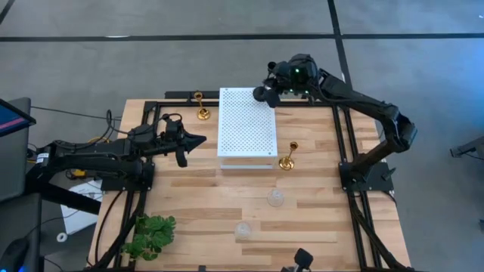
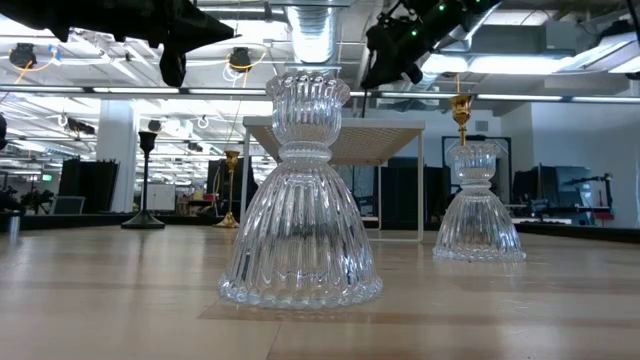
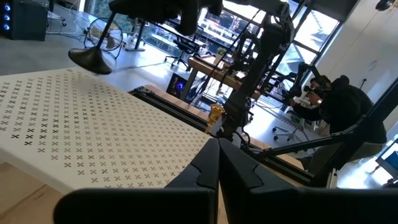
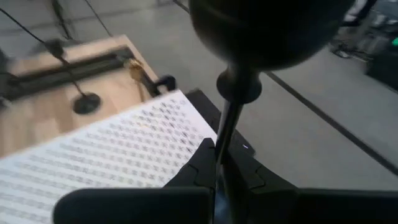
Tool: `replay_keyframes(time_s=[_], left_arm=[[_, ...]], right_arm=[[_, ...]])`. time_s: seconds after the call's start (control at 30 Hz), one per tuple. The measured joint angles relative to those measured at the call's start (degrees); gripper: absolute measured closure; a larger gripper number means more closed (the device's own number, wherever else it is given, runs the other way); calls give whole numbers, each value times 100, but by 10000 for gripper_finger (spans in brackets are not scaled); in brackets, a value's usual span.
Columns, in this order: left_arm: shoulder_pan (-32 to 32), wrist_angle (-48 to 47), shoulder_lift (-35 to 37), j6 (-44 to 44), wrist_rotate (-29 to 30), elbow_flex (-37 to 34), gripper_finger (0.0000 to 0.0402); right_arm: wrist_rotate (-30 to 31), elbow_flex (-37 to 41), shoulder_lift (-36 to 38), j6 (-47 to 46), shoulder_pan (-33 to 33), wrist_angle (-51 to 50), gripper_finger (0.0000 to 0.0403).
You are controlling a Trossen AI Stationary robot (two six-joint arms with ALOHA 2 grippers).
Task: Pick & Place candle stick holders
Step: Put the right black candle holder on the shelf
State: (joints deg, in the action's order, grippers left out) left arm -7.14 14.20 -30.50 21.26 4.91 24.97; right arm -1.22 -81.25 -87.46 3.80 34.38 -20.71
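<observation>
Right gripper (image 4: 216, 163): above the white board's (image 1: 246, 125) far right corner, jaws pinching the stem of a black candle stick holder (image 4: 239, 68), carried clear of the board.

Left gripper (image 1: 198, 140): beside the board's left edge, jaws pressed together, empty.

Gold holders: one (image 1: 201, 106) at the board's far left, one (image 1: 288, 156) at its near right.

Glass holders (image 1: 276, 198) (image 1: 243, 230): near counter (image 1: 197, 196).

Seen on the wooden table (image 1: 197, 198): a white perforated board (image 1: 246, 121), raised on legs, near the far edge at the middle. Found at the near left corner a green leafy plant (image 1: 150, 235), well apart from the board. Noticed beside the table's left side a dark monitor (image 1: 10, 121) with a lit screen.
</observation>
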Motion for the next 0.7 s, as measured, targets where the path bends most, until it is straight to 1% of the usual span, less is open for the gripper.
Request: replay_keyframes(time_s=[0.07,0.33,0.7], left_arm=[[0,0,0,0,0,0,398],[-2,0,2,0,0,0,398],[-2,0,0,0,0,0,398]], right_arm=[[-210,0,-30,-115,37,38,403],[-219,-2,-375,-180,17,90,403],[-187,0,-376,-103,140,-5,403]])
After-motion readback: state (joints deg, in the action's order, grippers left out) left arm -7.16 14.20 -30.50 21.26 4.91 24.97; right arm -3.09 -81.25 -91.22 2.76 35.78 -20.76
